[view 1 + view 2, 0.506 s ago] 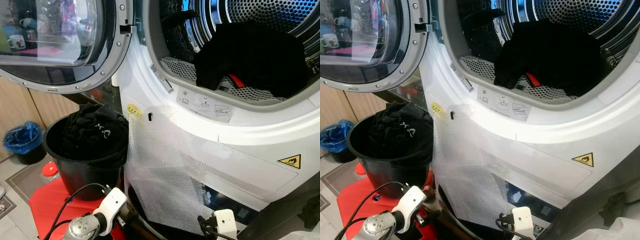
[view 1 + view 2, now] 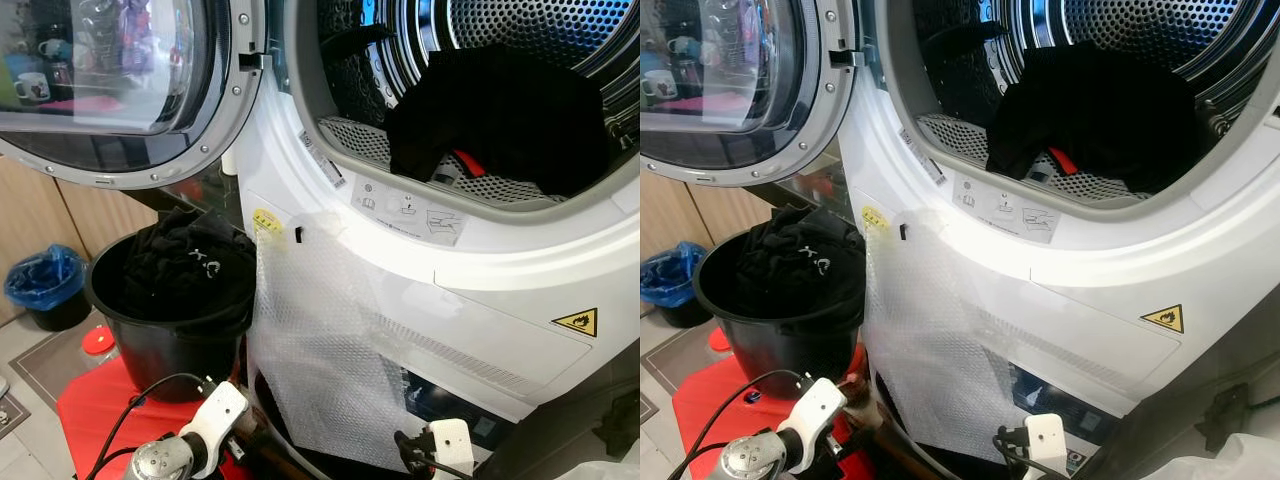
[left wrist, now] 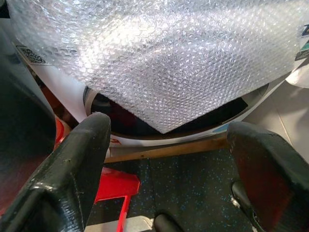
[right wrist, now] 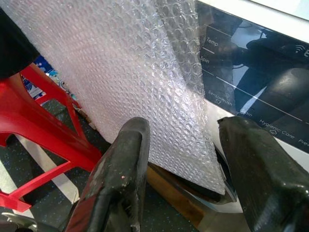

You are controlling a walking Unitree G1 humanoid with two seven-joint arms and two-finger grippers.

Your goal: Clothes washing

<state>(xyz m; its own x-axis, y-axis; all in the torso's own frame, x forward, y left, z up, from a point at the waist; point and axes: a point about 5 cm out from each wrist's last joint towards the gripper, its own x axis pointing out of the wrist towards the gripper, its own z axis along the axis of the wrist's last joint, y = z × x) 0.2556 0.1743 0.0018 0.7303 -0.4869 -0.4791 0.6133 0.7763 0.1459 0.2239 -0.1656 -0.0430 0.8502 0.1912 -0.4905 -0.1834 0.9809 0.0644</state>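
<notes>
The washer's round opening (image 2: 400, 195) stands open, and a black garment (image 2: 500, 110) with a red piece beside it lies in the perforated drum. To its left a black bucket (image 2: 150, 335) holds more dark clothes (image 2: 190, 265) heaped to its rim. My left arm's wrist (image 2: 215, 420) hangs low in front of the bucket. In the left wrist view my left gripper (image 3: 171, 128) is open and empty, facing the bubble wrap. My right arm's wrist (image 2: 445, 445) is low under the washer front; my right gripper (image 4: 186, 124) is open, with nothing between its fingers.
The glass door (image 2: 120, 90) is swung open to the left above the bucket. A bubble wrap sheet (image 2: 320, 350) hangs down the washer's front. The bucket rests on a red stool (image 2: 85, 410). A bin with a blue bag (image 2: 45, 285) stands at far left.
My left arm's wrist has dropped slightly toward the bottom of the view. The clothes, bucket and door have not moved.
</notes>
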